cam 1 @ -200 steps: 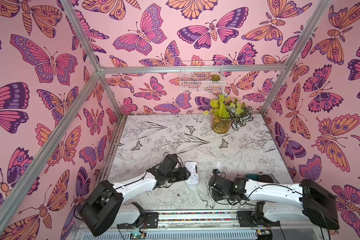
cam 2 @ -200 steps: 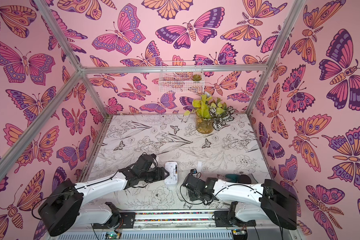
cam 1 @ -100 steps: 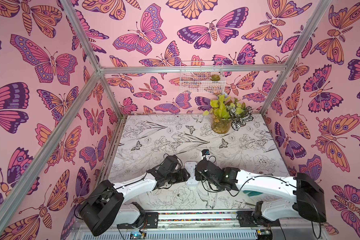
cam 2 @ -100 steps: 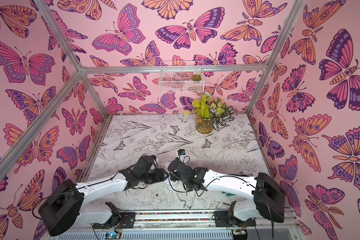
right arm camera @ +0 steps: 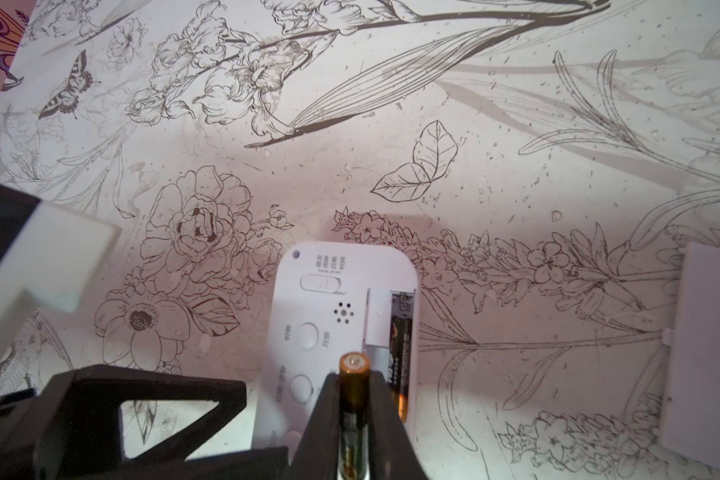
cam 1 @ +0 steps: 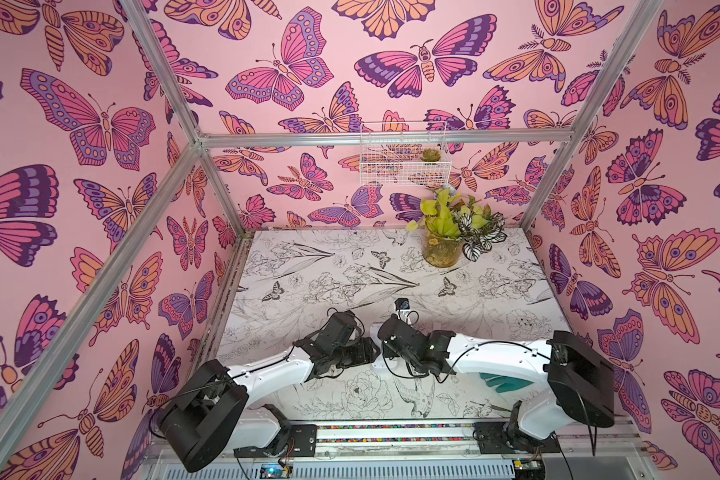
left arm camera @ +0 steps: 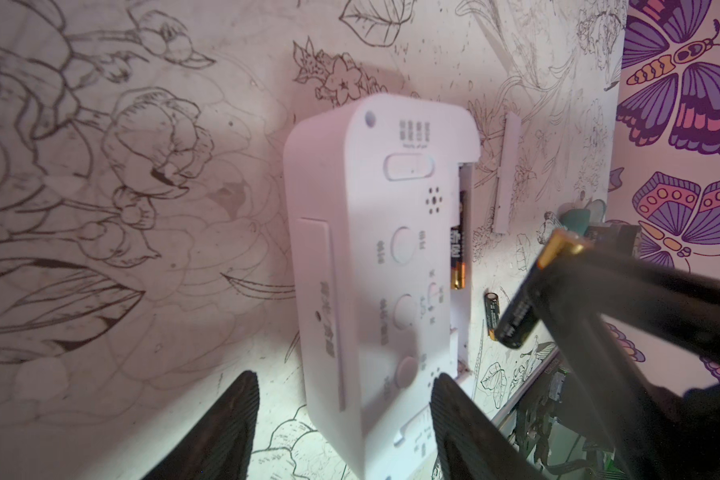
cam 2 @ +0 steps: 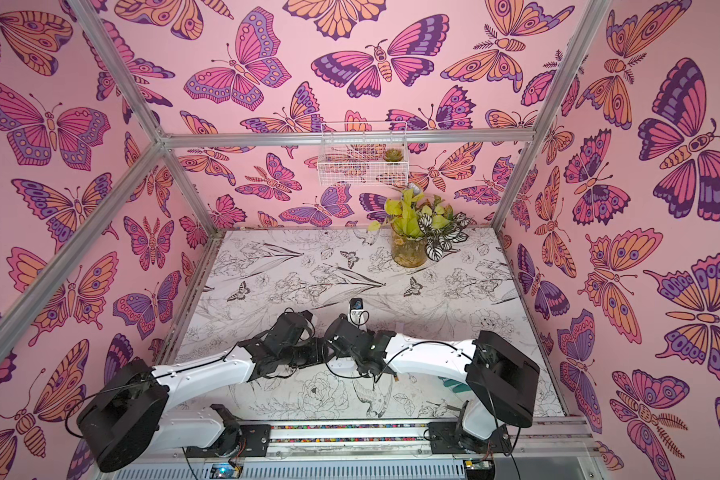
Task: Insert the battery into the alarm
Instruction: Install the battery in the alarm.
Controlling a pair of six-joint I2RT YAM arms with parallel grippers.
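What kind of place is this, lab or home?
Probably a staged robot test booth: aluminium frame with butterfly-print walls, left arm and right arm on a front rail, potted plant.

Floral table (cam 1: 350,266): alarm (left arm camera: 371,249), loose battery (left arm camera: 492,313), perhaps cover (left arm camera: 506,174).

Left fingers (left arm camera: 229,424) apart, right fingers (right arm camera: 321,419) pinched
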